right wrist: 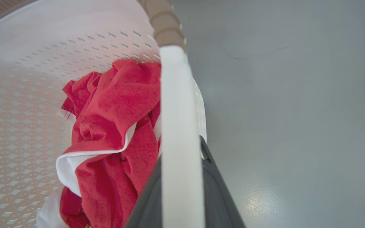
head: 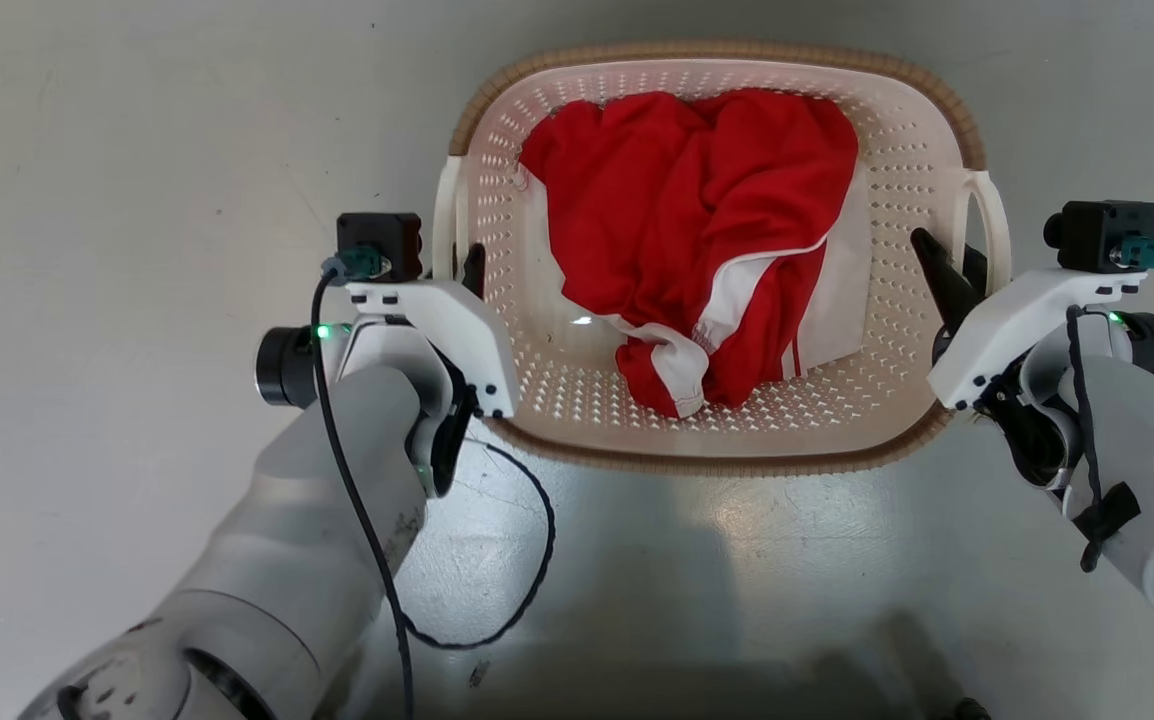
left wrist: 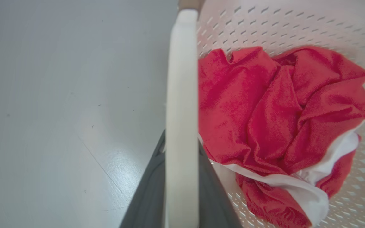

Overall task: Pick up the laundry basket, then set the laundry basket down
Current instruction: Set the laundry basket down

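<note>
The laundry basket [head: 557, 400] is cream and perforated with a brown woven rim, and it lies straight ahead in the head view. A crumpled red and white garment [head: 687, 210] lies inside it. My left gripper [head: 467, 268] is shut on the basket's white left loop handle [head: 445, 215]. In the left wrist view that handle [left wrist: 182, 95] runs up between the two dark fingers [left wrist: 144, 196]. My right gripper [head: 949, 258] is shut on the right loop handle [head: 992, 215]. The right wrist view shows that handle [right wrist: 177, 110] between its fingers [right wrist: 220, 196]. I cannot tell whether the basket rests on the floor.
Smooth grey floor [head: 87, 150] surrounds the basket on all sides, with glare patches near its front. A black cable [head: 527, 560] loops from my left forearm down over the floor in front of the basket.
</note>
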